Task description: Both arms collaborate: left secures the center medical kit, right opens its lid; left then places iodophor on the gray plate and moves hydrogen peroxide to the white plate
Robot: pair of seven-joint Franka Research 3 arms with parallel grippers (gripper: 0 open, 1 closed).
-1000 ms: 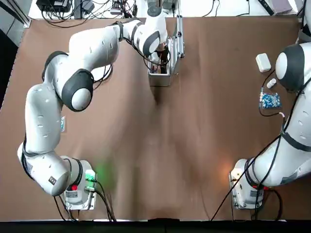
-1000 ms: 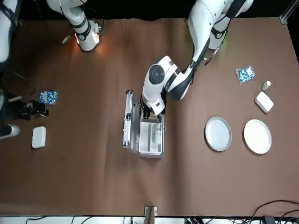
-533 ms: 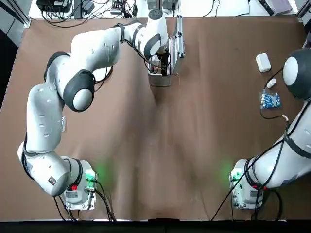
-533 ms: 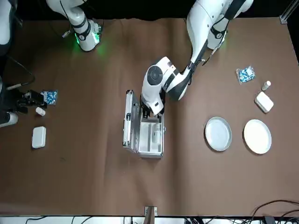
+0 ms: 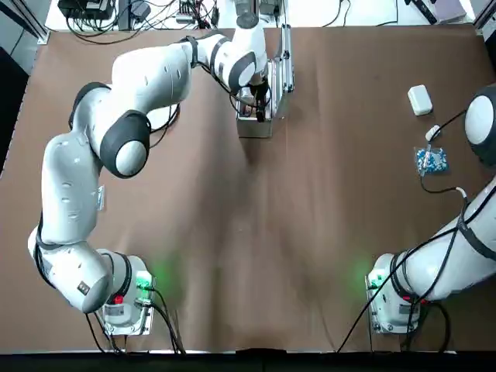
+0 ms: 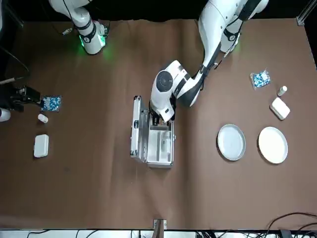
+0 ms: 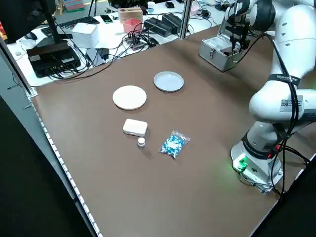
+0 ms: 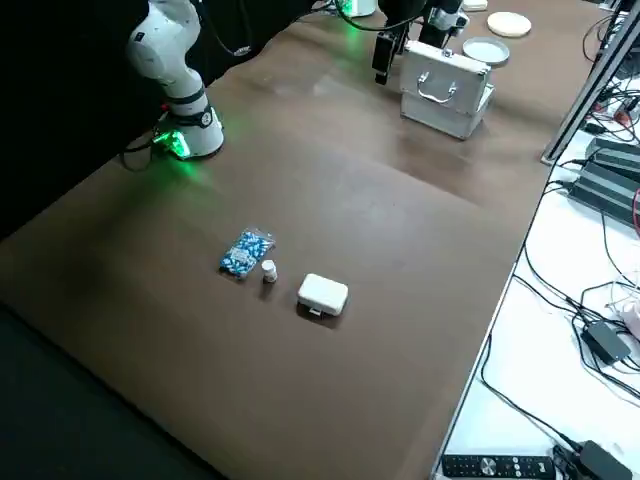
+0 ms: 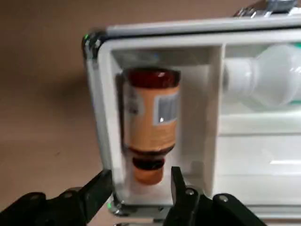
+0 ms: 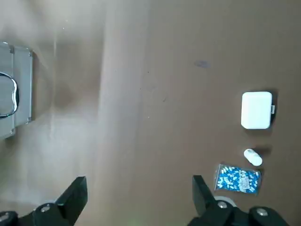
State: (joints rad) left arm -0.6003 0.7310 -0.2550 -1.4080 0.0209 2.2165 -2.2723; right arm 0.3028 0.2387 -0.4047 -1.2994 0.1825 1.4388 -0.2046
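The medical kit [image 6: 159, 145] stands open at the table's middle, its lid [image 5: 286, 60] upright. In the left wrist view the iodophor [image 9: 152, 123], brown with an orange-red top, lies in an end compartment of the medical kit [image 9: 104, 113]. The hydrogen peroxide [image 9: 270, 77] lies in the compartment beside it. My left gripper [image 9: 140, 182] is open, and its fingers [image 9: 100, 186] flank the iodophor's top end without gripping. My right gripper [image 10: 137, 193] is open and holds nothing, out at the robot's right side [image 6: 21, 94]. The gray plate [image 6: 231, 142] and the white plate [image 6: 272, 145] both sit bare.
Near the right gripper lie a small white box [image 6: 41, 146], a blue pill bag [image 6: 50, 102] and a vial [image 6: 43, 118]. A second white box [image 6: 280, 108], pill bag [image 6: 260, 78] and vial [image 6: 282, 90] lie beyond the plates. Cables and equipment [image 7: 59, 52] crowd the far bench.
The right arm has drawn back toward its own side of the table, away from the kit. The left gripper stays inside the open kit with hardly any shift.
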